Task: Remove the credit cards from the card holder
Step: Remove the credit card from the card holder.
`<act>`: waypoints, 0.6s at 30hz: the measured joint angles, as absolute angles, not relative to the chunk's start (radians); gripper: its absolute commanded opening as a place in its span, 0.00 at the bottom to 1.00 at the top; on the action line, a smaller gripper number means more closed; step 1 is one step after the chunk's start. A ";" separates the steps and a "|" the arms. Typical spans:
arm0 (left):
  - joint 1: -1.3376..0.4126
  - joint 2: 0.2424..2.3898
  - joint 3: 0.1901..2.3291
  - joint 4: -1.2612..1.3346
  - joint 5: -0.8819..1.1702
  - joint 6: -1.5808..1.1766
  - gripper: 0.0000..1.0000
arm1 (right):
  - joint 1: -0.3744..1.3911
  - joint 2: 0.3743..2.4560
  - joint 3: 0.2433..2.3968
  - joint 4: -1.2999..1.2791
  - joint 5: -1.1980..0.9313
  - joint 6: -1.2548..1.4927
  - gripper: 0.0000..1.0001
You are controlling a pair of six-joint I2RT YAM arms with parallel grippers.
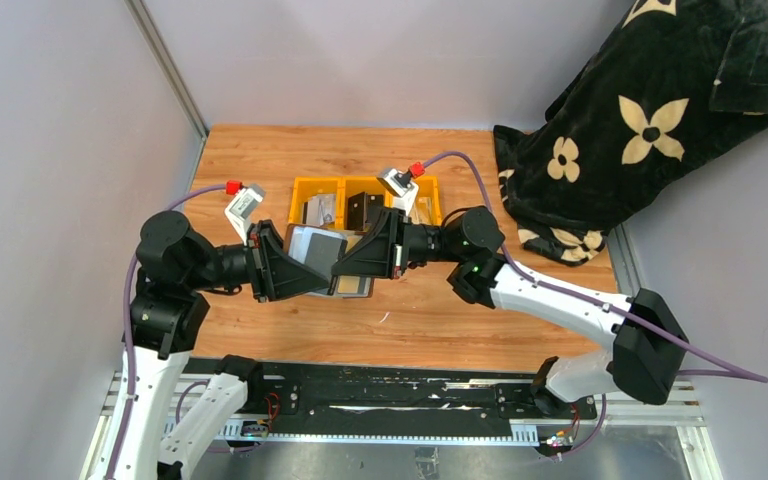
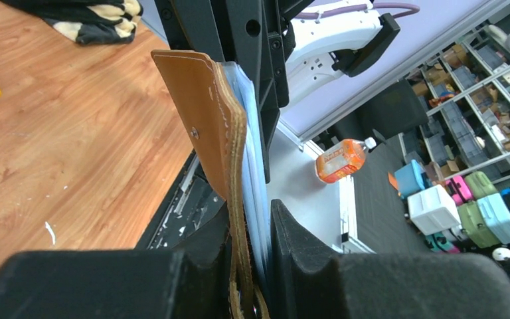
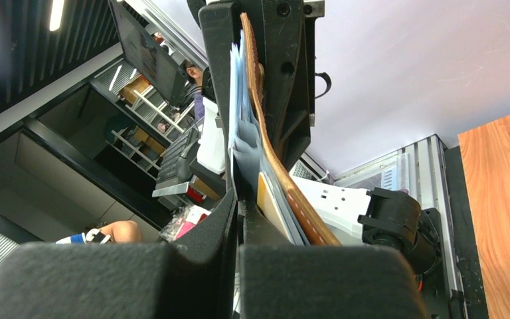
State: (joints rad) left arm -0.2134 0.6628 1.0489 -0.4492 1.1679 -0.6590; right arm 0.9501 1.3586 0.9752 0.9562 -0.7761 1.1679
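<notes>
Both grippers hold the card holder [image 2: 206, 113] aloft over the table's [image 1: 440, 310] middle, near the yellow bins [image 1: 315, 185]. The left gripper [image 2: 251, 220] clamps its brown leather edge, and the right gripper [image 3: 237, 199] pinches shut on its grey inner layer.

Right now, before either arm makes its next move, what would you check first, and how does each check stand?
1. Left end effector clamped firmly on the card holder: ok, the brown leather sits between its pads.
2. Right end effector shut: ok.
3. Right end effector pinching a card and not the grey lining: cannot tell, the layers run together at its tips.
4. Card holder lifted off the table: ok, it hangs between the two arms.
5. Yellowish card out of the holder: not ok, it sits tucked inside against the leather.
</notes>
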 measured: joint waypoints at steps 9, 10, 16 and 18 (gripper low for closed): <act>-0.214 0.681 1.049 -0.424 1.183 -0.705 0.19 | 0.950 1.291 0.894 0.959 -0.757 1.146 0.00; -0.214 0.680 1.049 -0.418 1.184 -0.709 0.19 | 0.950 1.285 0.892 0.957 -0.757 1.142 0.00; -0.216 0.680 1.049 -0.397 1.185 -0.718 0.00 | 0.950 1.272 0.892 0.945 -0.757 1.126 0.30; -0.216 0.680 1.049 -0.398 1.176 -0.710 0.00 | 0.950 1.272 0.892 0.942 -0.757 1.131 0.35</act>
